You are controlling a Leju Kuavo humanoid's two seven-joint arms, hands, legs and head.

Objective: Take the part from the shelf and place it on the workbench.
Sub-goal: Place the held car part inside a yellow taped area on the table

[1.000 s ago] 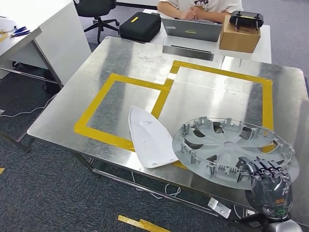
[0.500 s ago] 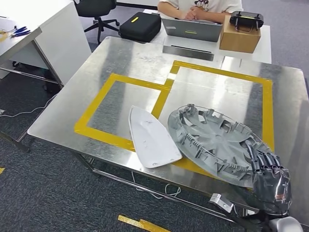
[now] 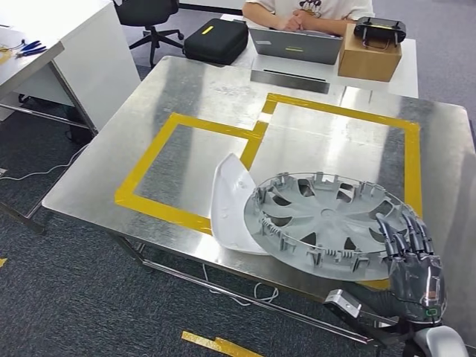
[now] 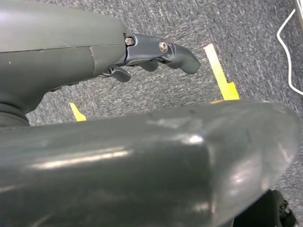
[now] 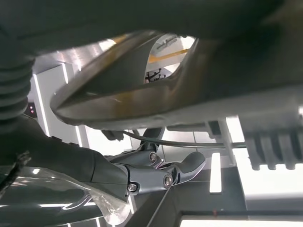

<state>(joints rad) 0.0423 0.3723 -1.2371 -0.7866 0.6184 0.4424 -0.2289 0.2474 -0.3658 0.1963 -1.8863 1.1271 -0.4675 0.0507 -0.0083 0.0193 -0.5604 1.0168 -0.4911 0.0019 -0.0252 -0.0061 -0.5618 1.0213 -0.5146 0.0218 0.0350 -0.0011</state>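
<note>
One right hand [image 3: 414, 269] is gripping the grey wheel cover [image 3: 331, 223] by its near rim, lying over the steel workbench [image 3: 185, 97] and white panel [image 3: 230, 208]; light, rigid, brittle-clipped.

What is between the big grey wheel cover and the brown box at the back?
Bare metal tabletop crossed by yellow tape, seen in the head view. Nothing stands between the wheel cover and the brown box.
</note>
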